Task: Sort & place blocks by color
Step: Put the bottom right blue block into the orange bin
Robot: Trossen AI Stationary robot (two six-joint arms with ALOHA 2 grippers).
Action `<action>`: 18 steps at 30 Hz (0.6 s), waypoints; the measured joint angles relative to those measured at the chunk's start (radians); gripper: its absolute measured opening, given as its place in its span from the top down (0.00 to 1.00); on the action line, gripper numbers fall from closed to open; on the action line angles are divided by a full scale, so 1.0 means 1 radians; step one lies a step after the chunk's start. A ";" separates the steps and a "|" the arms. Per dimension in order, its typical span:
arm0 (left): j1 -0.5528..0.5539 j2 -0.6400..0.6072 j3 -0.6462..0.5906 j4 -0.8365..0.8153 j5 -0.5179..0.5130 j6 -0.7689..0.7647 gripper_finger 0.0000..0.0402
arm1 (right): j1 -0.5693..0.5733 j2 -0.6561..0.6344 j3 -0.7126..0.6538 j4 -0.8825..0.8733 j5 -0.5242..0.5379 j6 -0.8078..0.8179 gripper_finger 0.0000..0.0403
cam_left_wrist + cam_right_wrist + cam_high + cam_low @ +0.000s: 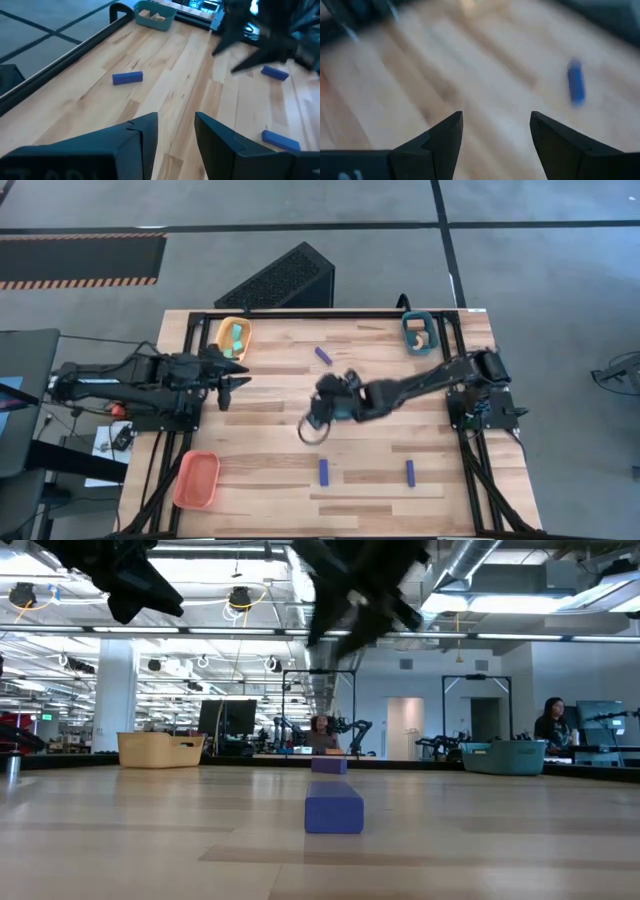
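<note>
right claw: spread, empty, mid-desk
left claw: parted, empty, beside yellow tray
blue blocks: three left loose around right claw
sorted: cyan, tan seemingly trayed

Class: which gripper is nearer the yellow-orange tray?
Left. The left gripper hovers just beside the yellow-orange tray; the right gripper is at mid-table, well away.
</note>
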 joint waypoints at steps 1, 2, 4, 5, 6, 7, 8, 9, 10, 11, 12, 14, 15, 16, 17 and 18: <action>-0.006 0.019 0.000 0.019 -0.009 0.000 0.72 | 0.018 0.000 -0.036 0.001 0.007 0.046 0.37; -0.008 0.043 0.000 0.045 -0.014 0.000 0.72 | 0.039 -0.003 -0.073 0.002 0.013 0.094 0.37; -0.009 0.096 0.000 0.113 -0.013 -0.001 0.72 | 0.077 -0.011 -0.140 0.034 0.023 0.183 0.37; -0.008 0.125 0.000 0.148 -0.005 -0.001 0.72 | 0.098 -0.021 -0.170 0.047 0.022 0.226 0.37; -0.008 0.160 0.000 0.194 0.006 -0.001 0.72 | 0.119 -0.036 -0.202 0.051 0.021 0.260 0.37; -0.008 0.200 0.000 0.250 0.022 0.000 0.72 | 0.137 -0.048 -0.226 0.055 0.021 0.285 0.37; -0.008 0.238 0.000 0.298 0.037 0.000 0.72 | 0.155 -0.059 -0.245 0.074 0.023 0.309 0.37; -0.008 0.276 0.000 0.342 0.054 -0.001 0.72 | 0.169 -0.073 -0.263 0.080 0.025 0.330 0.37; -0.009 0.316 0.000 0.394 0.066 -0.009 0.72 | 0.182 -0.094 -0.284 0.078 0.023 0.346 0.37; -0.009 0.359 0.000 0.458 0.085 -0.021 0.72 | 0.193 -0.117 -0.304 0.076 0.026 0.352 0.37; -0.013 0.396 0.001 0.506 0.098 -0.032 0.72 | 0.200 -0.142 -0.320 0.071 0.030 0.358 0.37; -0.024 0.455 0.001 0.577 0.112 -0.052 0.72 | 0.208 -0.186 -0.350 0.081 0.029 0.361 0.37; -0.033 0.489 0.010 0.612 0.114 -0.064 0.72 | 0.211 -0.212 -0.372 0.083 0.027 0.362 0.37; -0.042 0.514 0.017 0.633 0.114 -0.073 0.72 | 0.211 -0.237 -0.393 0.088 0.027 0.361 0.37; -0.052 0.530 0.022 0.635 0.113 -0.076 0.72 | 0.212 -0.261 -0.413 0.096 0.022 0.362 0.37; -0.065 0.543 0.028 0.636 0.111 -0.077 0.72 | 0.214 -0.280 -0.435 0.129 0.013 0.361 0.37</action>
